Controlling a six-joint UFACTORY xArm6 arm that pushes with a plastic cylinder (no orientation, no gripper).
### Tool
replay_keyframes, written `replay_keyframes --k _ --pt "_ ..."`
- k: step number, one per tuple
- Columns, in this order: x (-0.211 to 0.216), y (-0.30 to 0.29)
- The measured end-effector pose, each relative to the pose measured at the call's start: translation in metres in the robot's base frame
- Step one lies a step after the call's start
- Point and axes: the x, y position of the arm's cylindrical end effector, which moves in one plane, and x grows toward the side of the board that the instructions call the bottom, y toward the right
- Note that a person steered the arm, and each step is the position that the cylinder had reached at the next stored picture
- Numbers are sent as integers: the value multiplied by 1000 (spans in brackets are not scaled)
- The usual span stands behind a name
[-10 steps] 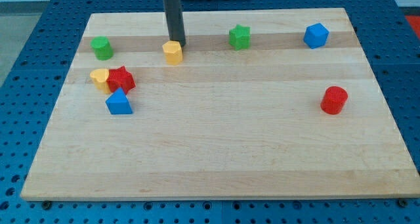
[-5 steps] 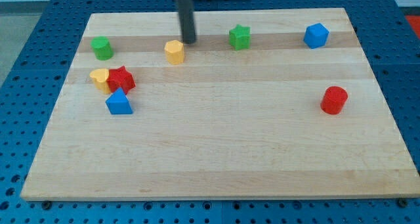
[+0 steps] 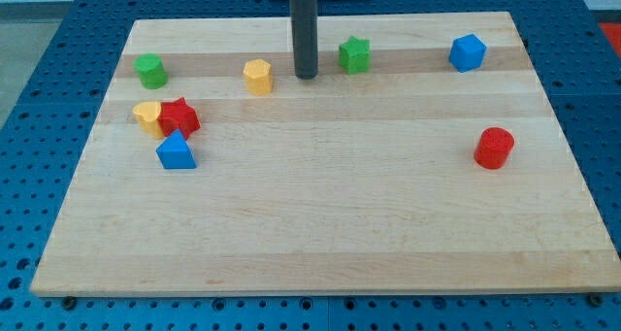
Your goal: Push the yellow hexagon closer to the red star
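The yellow hexagon (image 3: 257, 77) lies near the top of the wooden board (image 3: 320, 215), left of centre. The red star (image 3: 179, 117) lies lower left of it, touching a yellow heart-like block (image 3: 147, 115) on its left. My tip (image 3: 307, 76) rests on the board to the right of the yellow hexagon, a short gap apart, between it and the green star (image 3: 355, 55).
A blue triangular block (image 3: 176, 151) sits just below the red star. A green block (image 3: 150, 71) is at the upper left. A blue block (image 3: 467, 52) is at the upper right and a red cylinder (image 3: 494, 148) at the right.
My tip has moved right, from just above the yellow hexagon to its right side. The hexagon shifted very slightly; other blocks stayed put.
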Motion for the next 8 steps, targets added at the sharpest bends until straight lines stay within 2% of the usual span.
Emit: replay_keyframes --k 2,4,5,6,8 --pt "1 -66" --pt "27 -142" --pt "37 -157" --pt "32 -143" --pt "-53 -128"
